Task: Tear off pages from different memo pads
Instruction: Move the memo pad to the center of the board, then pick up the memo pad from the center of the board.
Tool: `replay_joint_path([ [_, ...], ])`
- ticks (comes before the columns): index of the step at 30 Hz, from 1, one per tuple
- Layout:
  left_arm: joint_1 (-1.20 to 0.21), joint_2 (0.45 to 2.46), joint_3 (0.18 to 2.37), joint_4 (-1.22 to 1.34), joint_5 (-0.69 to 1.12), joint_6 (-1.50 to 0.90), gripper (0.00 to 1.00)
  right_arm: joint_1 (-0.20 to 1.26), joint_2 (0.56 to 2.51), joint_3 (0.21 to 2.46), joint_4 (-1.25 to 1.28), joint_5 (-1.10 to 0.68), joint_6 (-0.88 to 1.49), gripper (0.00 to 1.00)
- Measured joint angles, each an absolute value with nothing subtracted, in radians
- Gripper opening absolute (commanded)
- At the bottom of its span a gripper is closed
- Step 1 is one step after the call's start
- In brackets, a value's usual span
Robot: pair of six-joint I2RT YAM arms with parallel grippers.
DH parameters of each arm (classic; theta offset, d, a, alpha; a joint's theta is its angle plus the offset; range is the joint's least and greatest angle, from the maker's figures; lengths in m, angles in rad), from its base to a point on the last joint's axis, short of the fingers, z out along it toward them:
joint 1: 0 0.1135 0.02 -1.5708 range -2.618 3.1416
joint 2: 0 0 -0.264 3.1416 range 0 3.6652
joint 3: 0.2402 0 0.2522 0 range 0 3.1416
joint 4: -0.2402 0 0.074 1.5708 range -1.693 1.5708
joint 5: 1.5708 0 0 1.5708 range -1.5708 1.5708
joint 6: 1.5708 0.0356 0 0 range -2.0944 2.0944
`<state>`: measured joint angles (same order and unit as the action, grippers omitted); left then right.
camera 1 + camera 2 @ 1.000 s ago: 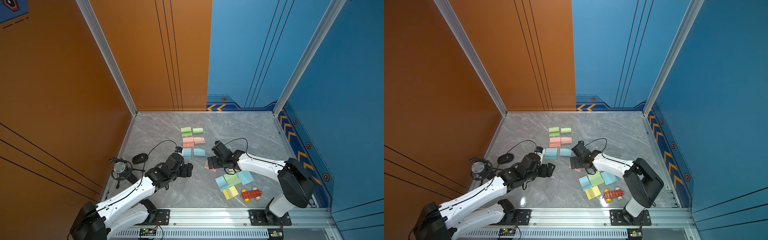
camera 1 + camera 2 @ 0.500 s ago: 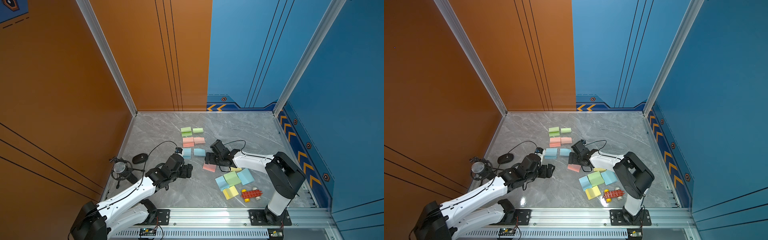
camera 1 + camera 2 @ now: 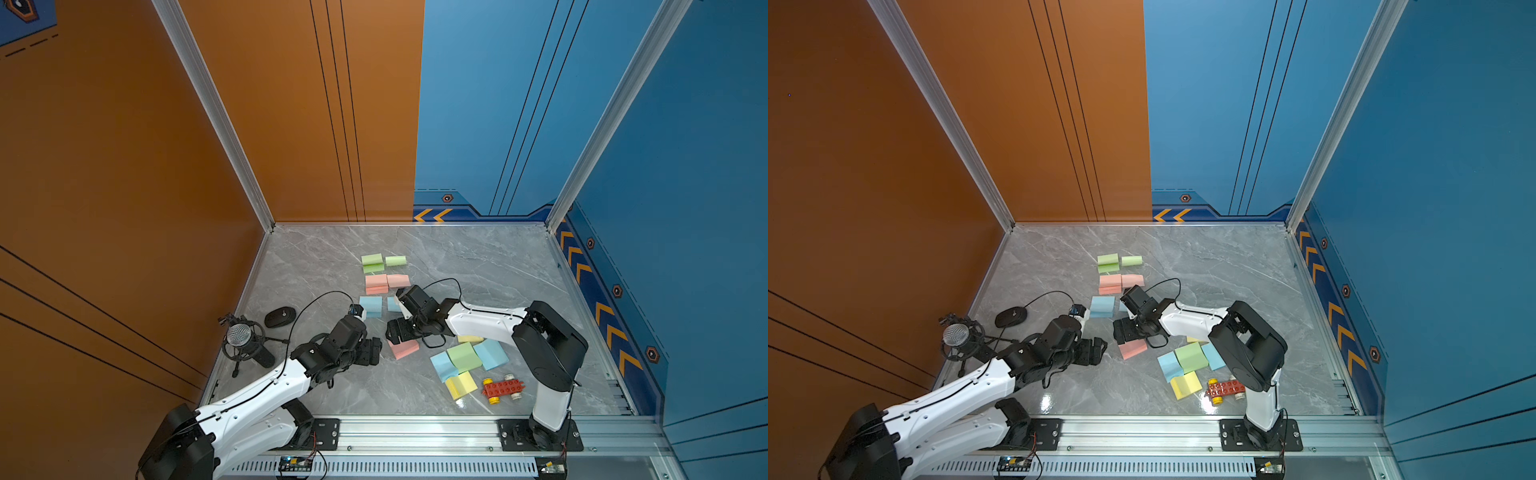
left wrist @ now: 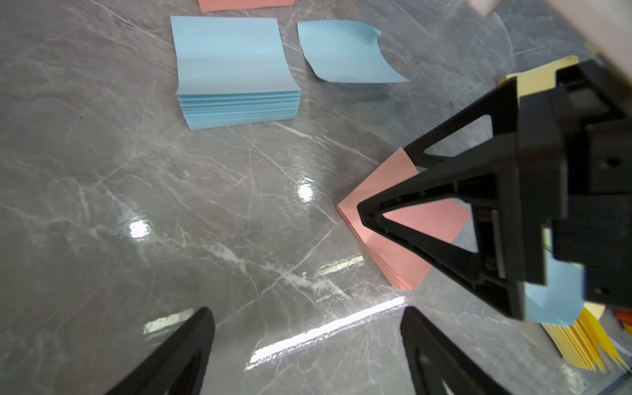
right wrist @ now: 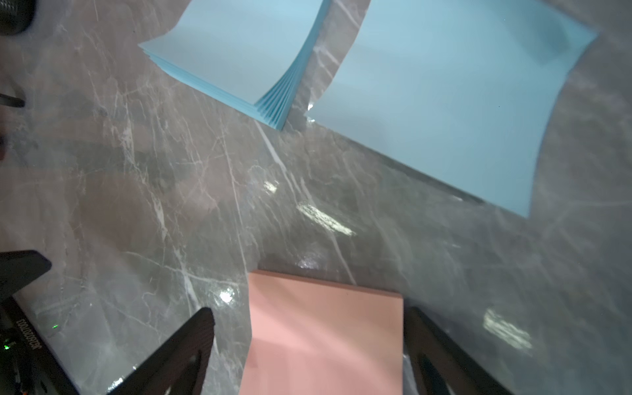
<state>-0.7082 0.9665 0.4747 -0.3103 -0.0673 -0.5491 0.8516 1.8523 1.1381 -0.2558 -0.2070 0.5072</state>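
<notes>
Straddling the pink memo pad (image 5: pixel 325 338), which lies flat on the surface (image 5: pixel 136 205): right fingers (image 5: pixel 201 325), spread open, gripping nothing. The pad lies just ahead of the left fingers (image 4: pixel 196 328), which are open and empty. Hazard: closing on the whole block would lift the pad instead of one page; with nothing pinning it, it may slide or tip.

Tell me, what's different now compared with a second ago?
The right arm swung toward the left arm. The pink memo pad moved with it across the table, closer to the left gripper. The right gripper straddles the pad with open jaws, not clamped. The left arm, other memo pads, loose pages and red toy car stayed put.
</notes>
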Motion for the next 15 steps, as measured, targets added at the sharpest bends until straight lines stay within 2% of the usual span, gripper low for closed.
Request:
replay_joint_path([
  [1, -0.711, 0.971, 0.475, -0.308, -0.051, -0.543, 1.00, 0.842, 1.833, 1.128, -0.268, -0.206, 0.497, 0.89],
  [6, -0.721, 1.066, 0.507, -0.308, 0.031, -0.484, 0.98, 0.748, 1.683, 1.078, -0.327, -0.202, 0.466, 0.89],
  [15, -0.703, 1.316, 0.704, -0.291, 0.213, -0.305, 0.99, 0.627, 1.527, 0.986, -0.376, -0.180, 0.433, 0.90],
])
